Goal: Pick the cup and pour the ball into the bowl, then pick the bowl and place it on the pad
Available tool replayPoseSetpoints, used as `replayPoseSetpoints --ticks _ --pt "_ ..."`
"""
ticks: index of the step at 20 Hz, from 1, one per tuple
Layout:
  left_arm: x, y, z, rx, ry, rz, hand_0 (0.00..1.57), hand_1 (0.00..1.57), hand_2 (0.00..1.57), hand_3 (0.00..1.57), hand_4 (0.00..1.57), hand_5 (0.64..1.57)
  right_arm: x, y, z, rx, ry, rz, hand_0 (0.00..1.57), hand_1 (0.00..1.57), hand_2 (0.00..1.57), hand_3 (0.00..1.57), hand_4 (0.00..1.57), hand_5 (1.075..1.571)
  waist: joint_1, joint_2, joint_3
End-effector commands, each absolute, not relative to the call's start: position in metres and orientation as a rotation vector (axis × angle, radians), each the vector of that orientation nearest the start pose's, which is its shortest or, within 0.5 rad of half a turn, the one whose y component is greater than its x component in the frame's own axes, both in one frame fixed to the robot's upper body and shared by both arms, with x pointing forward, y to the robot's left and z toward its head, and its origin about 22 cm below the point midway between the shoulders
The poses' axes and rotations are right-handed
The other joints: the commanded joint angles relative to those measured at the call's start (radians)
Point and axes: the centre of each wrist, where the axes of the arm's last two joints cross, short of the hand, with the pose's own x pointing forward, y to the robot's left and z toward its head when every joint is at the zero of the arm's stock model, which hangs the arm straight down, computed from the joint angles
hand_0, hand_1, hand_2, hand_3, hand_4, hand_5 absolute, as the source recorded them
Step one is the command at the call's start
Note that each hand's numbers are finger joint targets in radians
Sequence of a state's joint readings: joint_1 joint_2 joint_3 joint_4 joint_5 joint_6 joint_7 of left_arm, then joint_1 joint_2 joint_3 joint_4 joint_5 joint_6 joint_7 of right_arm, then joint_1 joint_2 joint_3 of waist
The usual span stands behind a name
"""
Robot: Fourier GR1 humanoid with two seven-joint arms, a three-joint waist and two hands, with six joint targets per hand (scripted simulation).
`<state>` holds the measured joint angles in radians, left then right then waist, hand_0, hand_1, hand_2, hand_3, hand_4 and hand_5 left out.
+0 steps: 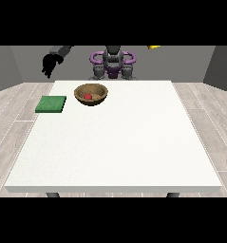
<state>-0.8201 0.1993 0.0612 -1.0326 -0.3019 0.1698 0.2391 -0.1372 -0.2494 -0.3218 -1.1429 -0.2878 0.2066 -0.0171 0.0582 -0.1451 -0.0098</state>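
1. On the white table [115, 152], toward its far left part, a brown wooden bowl [91, 94] stood upright, well clear of the edges.
2. Inside the bowl lay a small red ball [88, 97], resting at the bottom.
3. To the left of the bowl, near but not touching it, a flat green pad [51, 104] lay close to the table's left edge.
4. The bowl stood on the bare tabletop, not on the pad.
5. Behind the far edge of the table stood the robot [113, 64], grey with purple parts, facing the camera.
6. The hand at the view's left [50, 64] hung in the air above and behind the table's far left corner, apart from the pad and the bowl, its black fingers pointing downward; it held nothing, and whether the fingers were spread or curled could not be told.
7. The hand at the view's right did not show anywhere in the view.
8. At the top edge, right of the robot, a small yellow object [154, 47] was partly cut off; what it was could not be told.
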Motion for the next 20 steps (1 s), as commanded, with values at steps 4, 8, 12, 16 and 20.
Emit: replayPoseSetpoints --ticks 4,8,12,16,20 --pt "0.406 0.300 0.172 0.098 -1.747 -0.142 0.00 0.00 0.00 0.00 1.06 1.561 0.253 -0.326 -0.063 -0.041 -1.403 -0.313 0.00 0.00 0.00 0.00 0.73 1.566 0.087 0.099 0.0085" --pt "0.397 0.345 0.195 0.104 -1.799 -0.139 0.00 0.00 0.00 0.00 1.05 1.555 0.259 -0.309 -0.073 -0.006 -1.471 -0.333 0.00 0.00 0.00 0.00 0.74 1.567 0.074 0.187 0.0099" --pt "0.389 0.350 0.197 0.070 -1.774 -0.170 0.00 0.00 0.00 0.00 0.99 1.561 0.252 -0.290 -0.101 -0.002 -1.453 -0.321 0.00 0.00 0.00 0.00 0.69 1.566 0.085 0.188 0.0105" --pt "0.374 0.361 0.178 0.051 -1.769 -0.169 0.00 0.00 0.00 0.00 1.00 1.542 0.267 -0.302 -0.101 -0.017 -1.448 -0.357 0.00 0.00 0.00 0.00 0.58 1.558 0.099 0.198 0.0105" --pt "0.367 0.391 0.230 0.140 -1.803 -0.119 0.00 0.00 0.00 0.00 1.01 1.535 0.269 -0.280 -0.112 0.033 -1.459 -0.299 0.00 0.00 0.00 0.00 0.55 1.558 0.035 0.218 0.0105"
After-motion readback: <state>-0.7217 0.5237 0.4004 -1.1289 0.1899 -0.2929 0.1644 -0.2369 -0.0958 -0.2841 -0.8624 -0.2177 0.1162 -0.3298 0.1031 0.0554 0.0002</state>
